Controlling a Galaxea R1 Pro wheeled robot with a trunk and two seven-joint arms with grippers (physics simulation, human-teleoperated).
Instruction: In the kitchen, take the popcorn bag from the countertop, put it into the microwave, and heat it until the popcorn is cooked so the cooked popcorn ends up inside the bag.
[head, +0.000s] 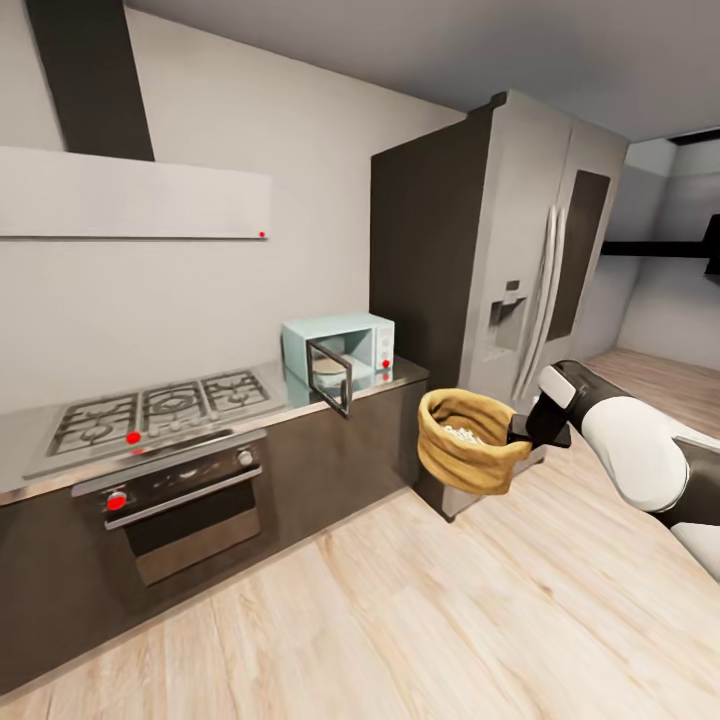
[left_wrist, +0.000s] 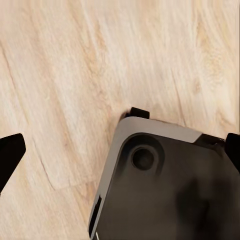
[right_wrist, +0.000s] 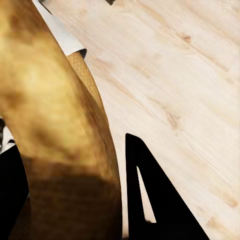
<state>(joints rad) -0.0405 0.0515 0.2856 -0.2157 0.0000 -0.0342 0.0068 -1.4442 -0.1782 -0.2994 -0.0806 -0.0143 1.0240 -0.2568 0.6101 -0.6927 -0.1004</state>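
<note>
The tan-orange popcorn bag (head: 468, 442) hangs in the air over the wooden floor, in front of the fridge. My right gripper (head: 518, 433) is shut on its rolled rim. Whitish popcorn (head: 462, 433) shows through its mouth. Close up in the right wrist view, the bag's wrinkled side (right_wrist: 55, 125) sits against a black finger (right_wrist: 150, 200). The mint-blue microwave (head: 372, 341) stands on the steel countertop (head: 405, 373), left of the bag, with its dark door (head: 331, 375) swung open. My left gripper (left_wrist: 120, 152) is open over the floor and my own base.
A gas hob (head: 160, 405) with a steel oven (head: 185, 500) below lies left of the microwave. A tall fridge (head: 520, 260) stands right behind the bag. Dark cabinets (head: 330, 460) run under the counter. Wooden floor (head: 400, 620) spreads in front.
</note>
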